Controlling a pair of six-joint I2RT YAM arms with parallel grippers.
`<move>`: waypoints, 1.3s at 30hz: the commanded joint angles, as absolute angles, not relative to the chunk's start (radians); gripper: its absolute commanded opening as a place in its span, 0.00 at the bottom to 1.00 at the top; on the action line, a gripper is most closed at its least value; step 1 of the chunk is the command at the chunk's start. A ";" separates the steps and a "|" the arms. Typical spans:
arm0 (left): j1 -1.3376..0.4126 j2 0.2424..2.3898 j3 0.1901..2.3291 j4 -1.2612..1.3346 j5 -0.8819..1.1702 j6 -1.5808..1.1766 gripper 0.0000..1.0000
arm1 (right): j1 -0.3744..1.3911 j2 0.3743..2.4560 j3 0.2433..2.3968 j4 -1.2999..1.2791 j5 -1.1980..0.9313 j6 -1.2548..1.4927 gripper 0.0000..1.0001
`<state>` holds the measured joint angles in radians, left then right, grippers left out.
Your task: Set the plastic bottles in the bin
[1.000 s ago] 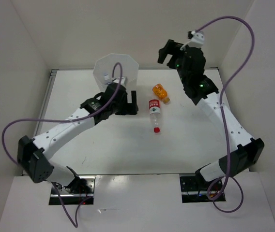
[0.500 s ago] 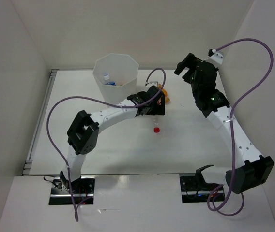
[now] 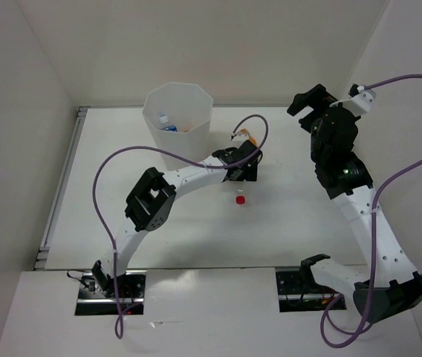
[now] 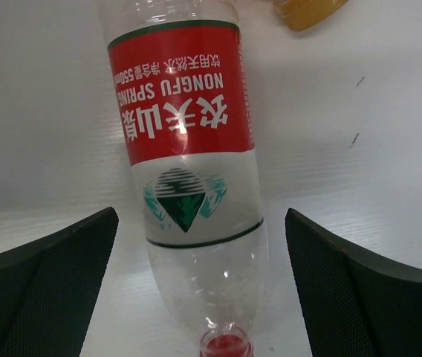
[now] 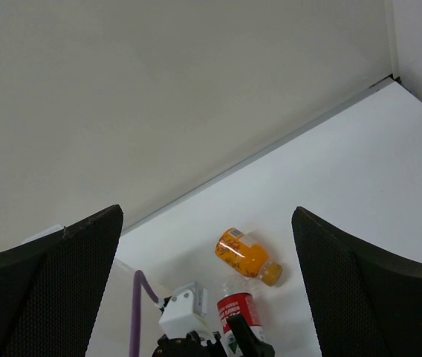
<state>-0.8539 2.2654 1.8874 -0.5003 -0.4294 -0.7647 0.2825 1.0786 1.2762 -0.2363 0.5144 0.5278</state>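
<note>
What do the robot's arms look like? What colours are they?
The left arm and the right arm are both made of white tube-like links joined by chunky black joints. A purple cable loops along each one. The right arm has a small green light. The gripper fingers are black and wedge-shaped, with a fine dotted mesh texture.

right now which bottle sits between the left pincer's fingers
The clear bottle with the red label and red cap, lying inside the open left pincer. The orange bottle lies beyond it; the blue-labelled one is in the bin.
</note>
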 commanded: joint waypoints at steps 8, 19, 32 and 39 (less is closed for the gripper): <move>-0.856 2.359 1.947 -0.492 -0.466 -0.729 0.84 | 0.276 1.046 1.258 -0.216 0.566 0.537 1.00; -0.865 2.140 1.818 -0.482 -0.520 -0.715 0.50 | 0.276 1.034 1.238 -0.204 0.577 0.537 1.00; -0.940 1.659 1.836 -0.474 -0.569 -0.465 0.53 | 0.267 1.164 1.247 -0.172 0.462 0.500 1.00; -0.920 1.584 1.844 -0.278 -0.972 -0.212 0.60 | 0.198 1.287 1.236 -0.088 0.271 0.491 1.00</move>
<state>-0.9409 1.5562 1.8172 -0.3931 -0.7372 -0.3847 0.2394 1.2636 1.2369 -0.1875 0.3874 0.5072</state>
